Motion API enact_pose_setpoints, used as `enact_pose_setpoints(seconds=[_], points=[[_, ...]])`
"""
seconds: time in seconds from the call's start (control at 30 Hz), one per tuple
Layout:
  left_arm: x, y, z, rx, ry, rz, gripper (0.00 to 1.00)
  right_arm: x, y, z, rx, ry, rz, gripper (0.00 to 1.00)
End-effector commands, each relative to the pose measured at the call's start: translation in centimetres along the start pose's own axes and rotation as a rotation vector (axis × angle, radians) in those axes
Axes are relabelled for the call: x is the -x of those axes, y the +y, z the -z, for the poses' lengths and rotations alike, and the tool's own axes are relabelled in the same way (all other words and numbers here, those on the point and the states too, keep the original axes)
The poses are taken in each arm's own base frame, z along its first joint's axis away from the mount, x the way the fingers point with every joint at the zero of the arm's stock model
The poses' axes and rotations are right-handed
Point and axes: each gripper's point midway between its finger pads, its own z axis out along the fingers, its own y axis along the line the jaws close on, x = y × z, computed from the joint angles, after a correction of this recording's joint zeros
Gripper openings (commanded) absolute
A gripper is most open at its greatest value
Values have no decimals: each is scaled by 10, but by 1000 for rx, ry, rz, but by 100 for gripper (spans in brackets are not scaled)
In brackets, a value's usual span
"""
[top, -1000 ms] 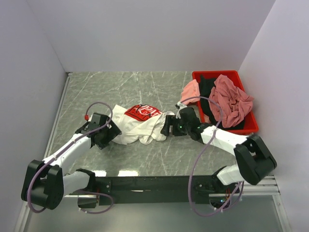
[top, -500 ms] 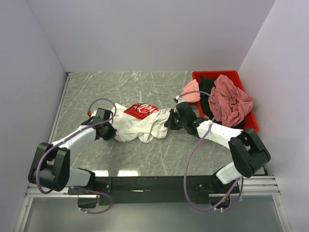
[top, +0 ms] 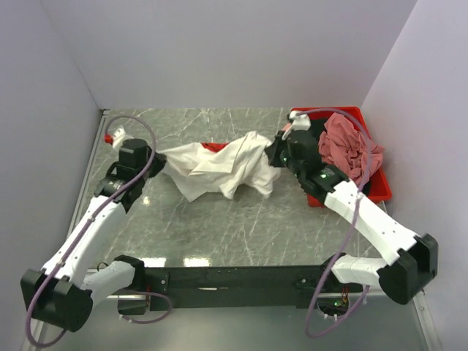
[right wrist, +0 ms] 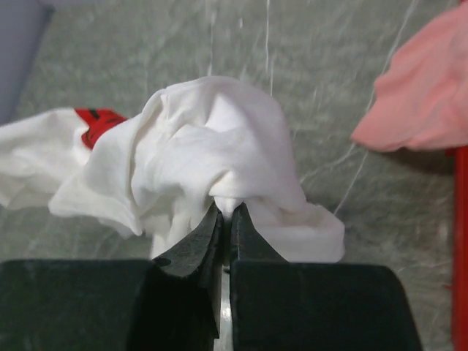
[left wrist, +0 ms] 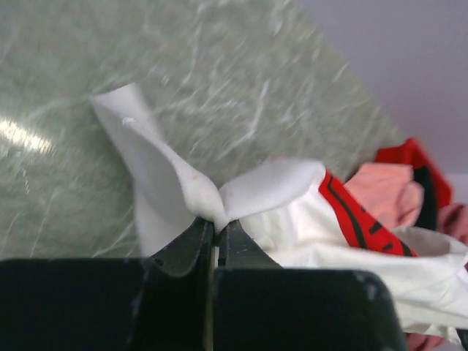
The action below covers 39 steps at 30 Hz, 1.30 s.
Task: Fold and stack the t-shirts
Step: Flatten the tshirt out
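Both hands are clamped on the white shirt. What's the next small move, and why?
Probably draw the left hand and right hand a little further apart, out to their own sides. Each is shut on a pinch of the white t-shirt, yet the cloth between them is bunched and wrinkled, its red print mostly hidden. It likely needs spreading before any fold.

A white t-shirt (top: 219, 167) carries a red print with black marks. The desk (top: 219, 234) is grey-green marble, veined in white. At the far right are a bright red bin (top: 382, 189), a dusty rose t-shirt (top: 349, 146) and a light pink t-shirt (right wrist: 428, 88). The arms (top: 95, 227) are white with black joints and purple cables (top: 150, 139). The left gripper (left wrist: 214, 234) and right gripper (right wrist: 225, 219) are black.
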Motion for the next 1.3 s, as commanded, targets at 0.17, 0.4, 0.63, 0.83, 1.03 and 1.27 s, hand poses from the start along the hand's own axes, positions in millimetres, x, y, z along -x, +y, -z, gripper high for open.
enact_pose_setpoints(seconds=[0.17,0.4,0.63,0.83,1.03,1.27], points=[[125,-64,99,-177,-400,96,1,148,6,104,-55,-413,-12,0],[179,-70,190,-283,-611,173,1,190,36,189,146,-549,53,0],[173,-48,207,-308,-653,220,1,146,46,192,269,-435,59,0],[150,4,135,41,-617,174,1,77,42,128,261,-184,55,0],[152,50,3,207,-447,144,1,1,51,25,258,107,2,0],[151,63,-91,352,-119,72,99,-31,40,-48,93,307,3,62]])
